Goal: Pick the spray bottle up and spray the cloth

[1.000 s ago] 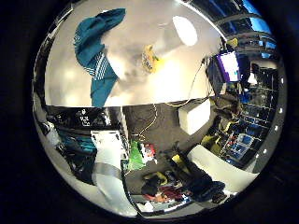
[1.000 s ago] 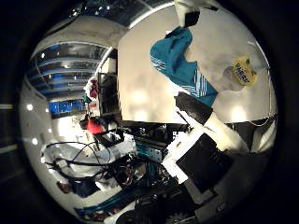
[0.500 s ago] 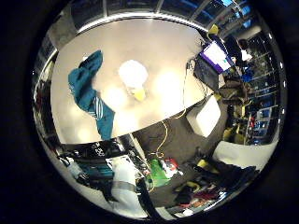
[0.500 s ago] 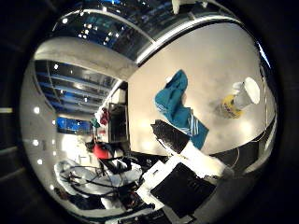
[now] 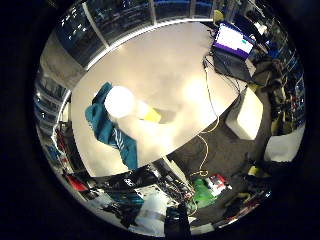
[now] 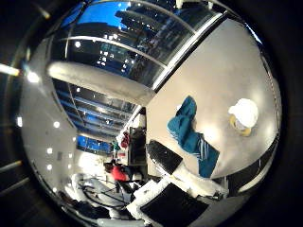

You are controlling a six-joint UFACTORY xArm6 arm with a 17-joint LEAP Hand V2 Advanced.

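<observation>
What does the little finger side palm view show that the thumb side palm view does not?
Only the little finger side view shows the open laptop at the table's far end, a white box on the floor and a yellow cord trailing off the table. Only the thumb side view shows the tall windows with ceiling lights. Both share the white table, the teal cloth on it and the white spray bottle standing beside the cloth.

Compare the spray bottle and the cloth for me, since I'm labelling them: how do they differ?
The spray bottle is white with a yellow part and stands as a compact, rigid shape; the cloth is teal with white stripes and lies crumpled and stretched out. The cloth covers more of the table. Both rest on that table, close together.
</observation>
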